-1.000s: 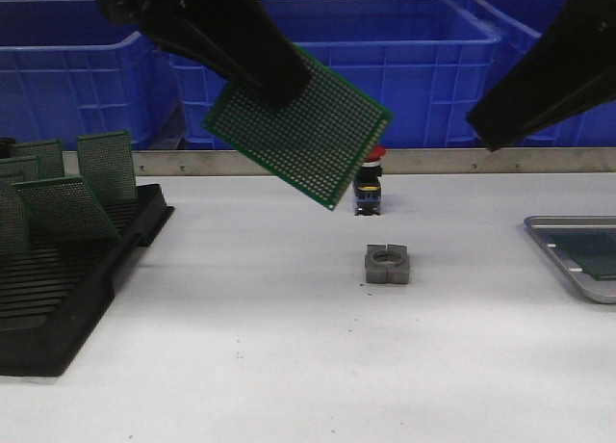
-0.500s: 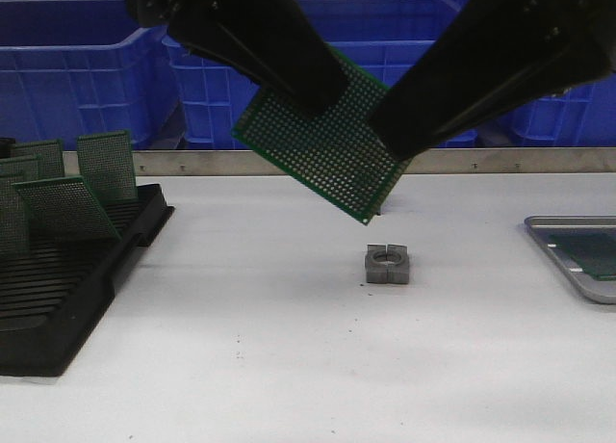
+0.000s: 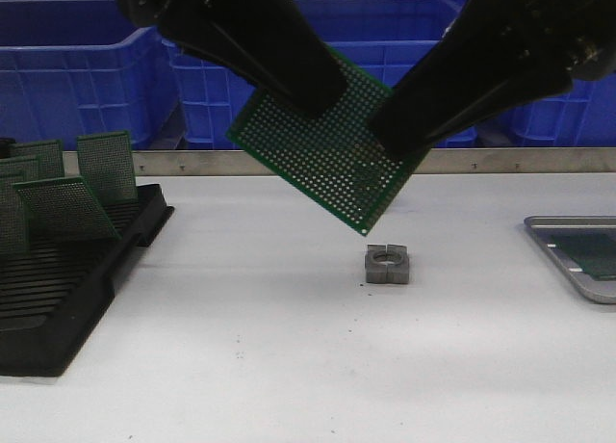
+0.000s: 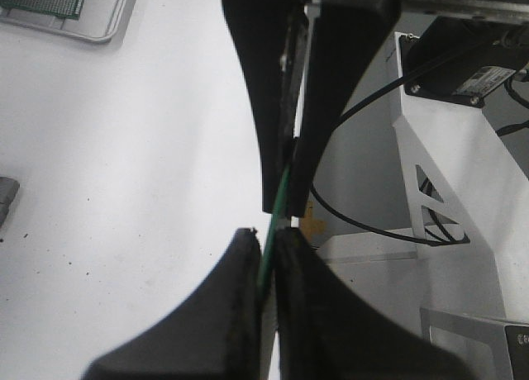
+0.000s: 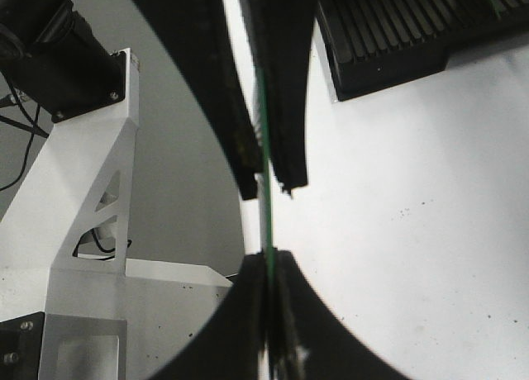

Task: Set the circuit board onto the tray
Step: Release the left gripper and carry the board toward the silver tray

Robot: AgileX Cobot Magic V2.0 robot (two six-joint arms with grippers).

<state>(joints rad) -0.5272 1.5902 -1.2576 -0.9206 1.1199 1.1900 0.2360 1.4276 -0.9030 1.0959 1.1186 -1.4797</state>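
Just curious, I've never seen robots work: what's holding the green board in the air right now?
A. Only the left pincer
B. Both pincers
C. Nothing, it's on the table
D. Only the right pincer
B: the left pincer and right pincer both grip the circuit board above the table.

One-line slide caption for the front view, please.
Both end effectors, left and right, grip one circuit board above the table; tray waits at right.
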